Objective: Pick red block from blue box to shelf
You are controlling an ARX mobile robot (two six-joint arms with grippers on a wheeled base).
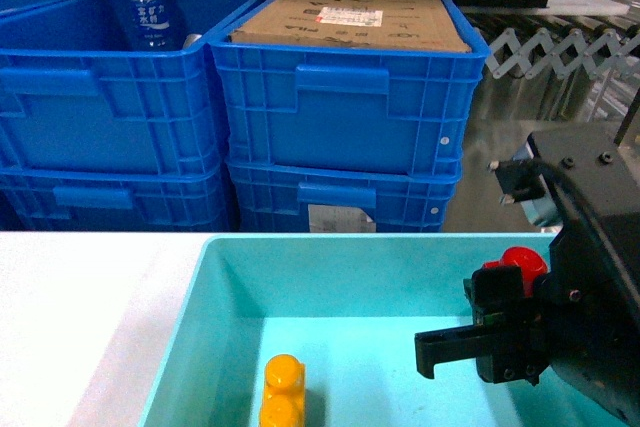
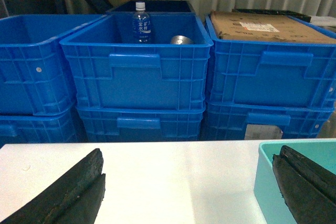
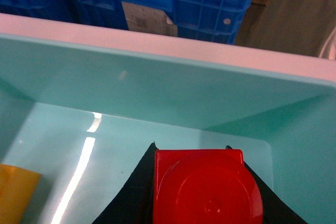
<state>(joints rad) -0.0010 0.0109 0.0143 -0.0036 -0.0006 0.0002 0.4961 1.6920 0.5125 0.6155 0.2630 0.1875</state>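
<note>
Right gripper [image 3: 207,192] clamped on red block [image 3: 207,187] flat sides, above blue box [image 1: 225,297] floor. Block looks light, rigid, glossy: slip risk. Left gripper [image 2: 184,187] open, empty, beside box.

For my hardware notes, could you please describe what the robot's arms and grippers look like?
The right gripper is matte black and blocky, with visible screws, on a bulky rounded black wrist housing. The left gripper has thick black fingers with rough, rubbery-looking surfaces and lengthwise seams. No cables or markings show.
</note>
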